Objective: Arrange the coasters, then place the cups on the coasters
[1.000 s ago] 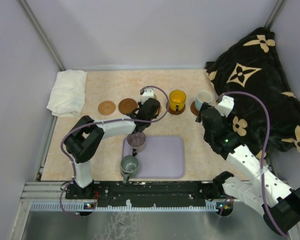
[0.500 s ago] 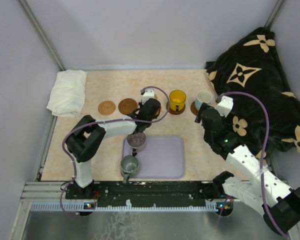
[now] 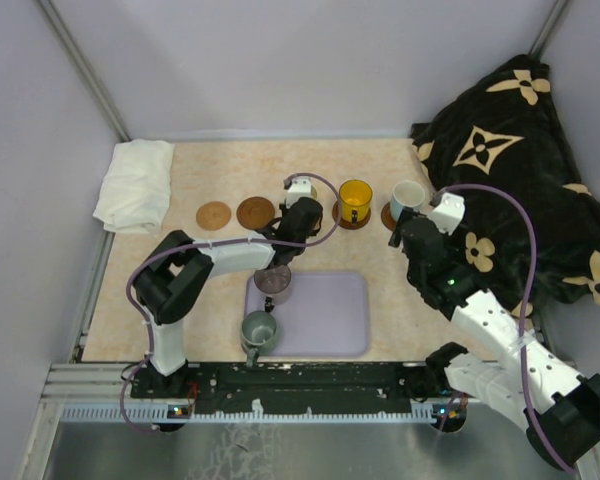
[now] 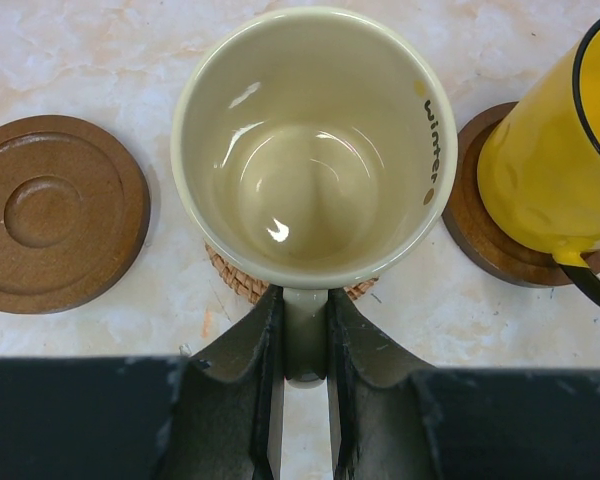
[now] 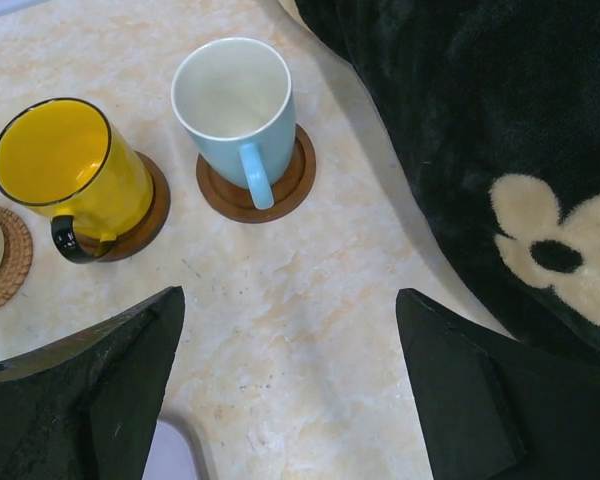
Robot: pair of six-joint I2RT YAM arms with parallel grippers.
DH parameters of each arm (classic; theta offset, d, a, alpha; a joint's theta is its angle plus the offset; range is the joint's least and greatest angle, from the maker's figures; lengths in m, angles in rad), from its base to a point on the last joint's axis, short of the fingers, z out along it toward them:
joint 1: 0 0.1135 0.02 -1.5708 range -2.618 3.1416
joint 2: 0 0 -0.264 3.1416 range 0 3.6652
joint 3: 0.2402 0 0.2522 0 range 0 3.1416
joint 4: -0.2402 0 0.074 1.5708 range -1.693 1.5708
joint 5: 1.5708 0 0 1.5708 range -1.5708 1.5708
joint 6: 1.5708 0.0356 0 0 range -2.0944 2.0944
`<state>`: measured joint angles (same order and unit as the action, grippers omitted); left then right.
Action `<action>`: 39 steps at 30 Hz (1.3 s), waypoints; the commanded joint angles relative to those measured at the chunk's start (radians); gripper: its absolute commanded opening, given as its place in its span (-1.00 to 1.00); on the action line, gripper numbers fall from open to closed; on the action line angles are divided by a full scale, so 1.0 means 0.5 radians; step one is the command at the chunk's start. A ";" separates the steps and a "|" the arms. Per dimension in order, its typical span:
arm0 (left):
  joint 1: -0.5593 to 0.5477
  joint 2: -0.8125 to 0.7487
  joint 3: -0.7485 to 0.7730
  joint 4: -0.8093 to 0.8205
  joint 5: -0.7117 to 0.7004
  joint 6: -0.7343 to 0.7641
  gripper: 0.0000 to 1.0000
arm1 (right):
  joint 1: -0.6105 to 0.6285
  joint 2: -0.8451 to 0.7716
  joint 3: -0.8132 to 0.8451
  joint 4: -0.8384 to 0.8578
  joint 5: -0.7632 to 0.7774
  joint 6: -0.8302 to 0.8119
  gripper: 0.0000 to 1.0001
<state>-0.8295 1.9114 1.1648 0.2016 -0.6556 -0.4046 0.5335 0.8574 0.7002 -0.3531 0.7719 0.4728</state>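
Cream cup [image 4: 305, 150] handle pinched, left hand [image 4: 302, 335] low

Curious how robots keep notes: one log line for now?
left claw: shut on cream cup handle, over woven coaster | right claw: open, empty | yellow cup, blue cup: on coasters
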 commanded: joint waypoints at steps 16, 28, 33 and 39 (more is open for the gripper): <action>-0.013 0.014 0.092 0.118 -0.094 -0.032 -1.00 | -0.012 0.009 0.002 0.090 -0.004 0.002 0.75; -0.018 0.045 0.116 0.062 -0.105 -0.063 -0.86 | -0.012 0.015 -0.010 0.091 -0.025 0.006 0.75; -0.016 0.061 0.136 0.037 -0.114 -0.076 -0.55 | -0.012 0.011 -0.008 0.087 -0.028 0.007 0.75; -0.017 0.046 0.135 0.005 -0.153 -0.088 -0.28 | -0.012 0.018 -0.007 0.091 -0.037 0.007 0.75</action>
<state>-0.8299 1.9446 1.1995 0.1791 -0.6952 -0.4316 0.5335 0.8650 0.6937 -0.3408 0.7517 0.4728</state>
